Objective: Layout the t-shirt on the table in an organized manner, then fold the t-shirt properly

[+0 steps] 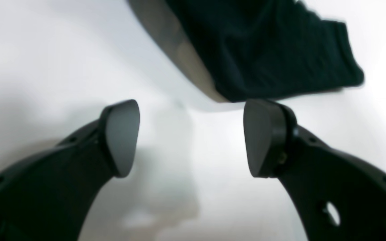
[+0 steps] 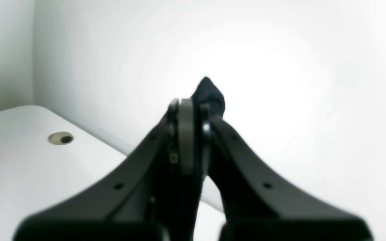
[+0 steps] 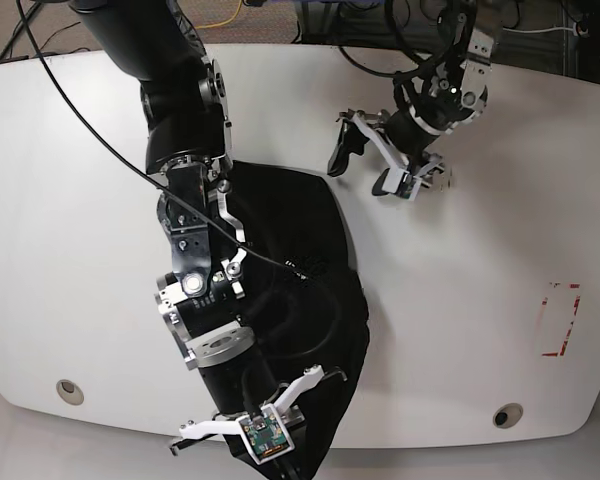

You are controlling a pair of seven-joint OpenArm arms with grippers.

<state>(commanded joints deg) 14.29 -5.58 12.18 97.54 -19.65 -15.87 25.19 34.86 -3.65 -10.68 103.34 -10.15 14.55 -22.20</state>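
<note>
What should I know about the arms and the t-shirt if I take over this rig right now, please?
Left gripper: open, empty, above the table near an edge of the t-shirt.
Right gripper: shut on a pinch of the t-shirt, at the table's near edge in the base view.
T-shirt: bunched and creased, partly under the right arm, its lower part draped over the near edge.
Done: one grip taken.
Left: spread it flat, then fold it.
</note>
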